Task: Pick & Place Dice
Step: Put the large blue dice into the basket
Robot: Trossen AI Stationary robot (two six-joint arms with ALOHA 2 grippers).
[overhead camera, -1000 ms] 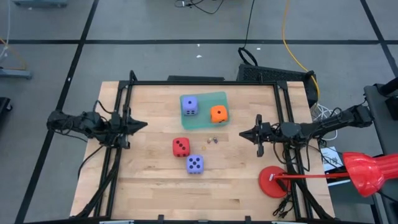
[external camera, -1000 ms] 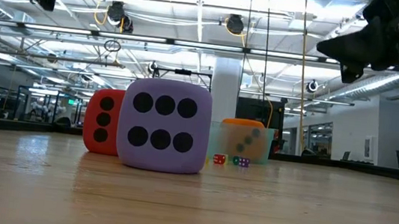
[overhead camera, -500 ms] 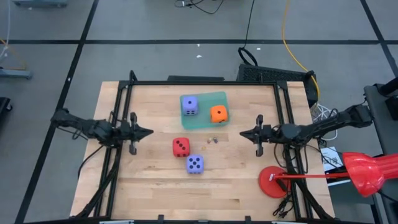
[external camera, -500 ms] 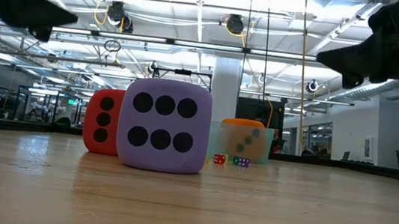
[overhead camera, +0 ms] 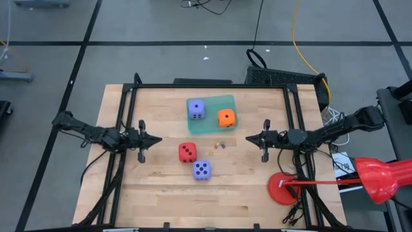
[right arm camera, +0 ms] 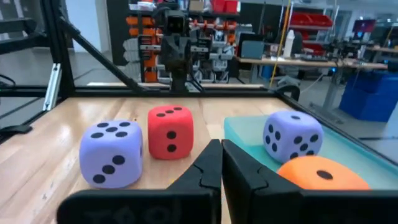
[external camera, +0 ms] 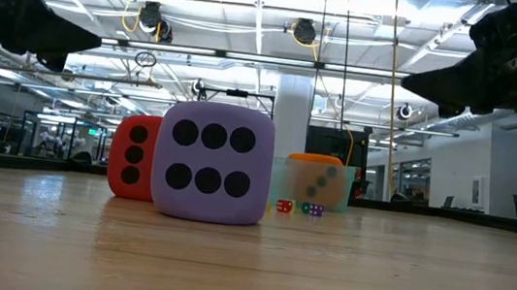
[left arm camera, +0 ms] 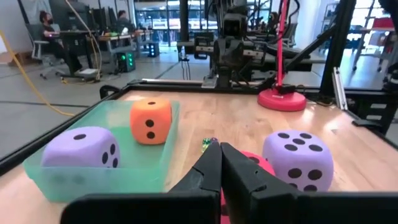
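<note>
On the wooden table (overhead camera: 161, 187), a green tray (overhead camera: 219, 105) holds one purple die (overhead camera: 196, 109) and the orange die (overhead camera: 226, 118). The red die (overhead camera: 187, 152) and second purple die (overhead camera: 201, 169) sit nearer. Both pressed-together grippers, left gripper (overhead camera: 157, 140) and right gripper (overhead camera: 248, 138), have been advanced inward.

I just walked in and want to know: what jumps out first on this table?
The big colourful dice: a red die and a purple die sit mid-table, while another purple die and an orange die rest in a green tray farther back. Both dark arms hover at the sides, left end effector and right end effector shut.
</note>
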